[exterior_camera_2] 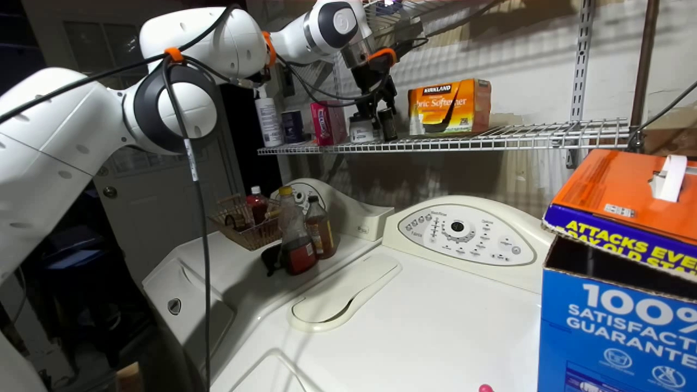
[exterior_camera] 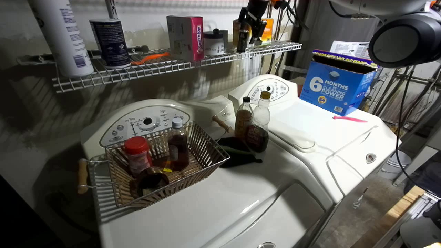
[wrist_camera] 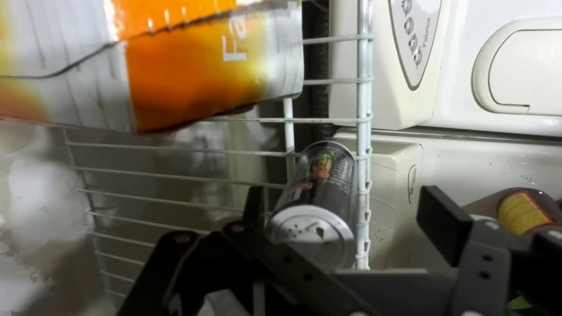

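Note:
A dark can (wrist_camera: 322, 188) with a pale metal top stands at the front edge of the white wire shelf (wrist_camera: 363, 131). The can also shows in both exterior views (exterior_camera: 242, 41) (exterior_camera_2: 387, 125). My gripper (wrist_camera: 349, 215) is open, pointing down, with its fingers on either side of the can. The left finger in the wrist view is close to the can; whether it touches is unclear. A gap separates the right finger from the can. The gripper also shows in both exterior views (exterior_camera: 249, 32) (exterior_camera_2: 384, 111). An orange fabric softener box (exterior_camera_2: 449, 106) is next to the can and fills the wrist view's upper left (wrist_camera: 189, 74).
The shelf also holds a white jar (exterior_camera: 213, 43), a pink box (exterior_camera: 186, 38), a dark blue canister (exterior_camera: 110, 43) and a white spray bottle (exterior_camera: 65, 38). Below, a wire basket (exterior_camera: 206, 148), two syrup bottles (exterior_camera: 257, 134) and a blue carton (exterior_camera: 336, 86) stand on the machines.

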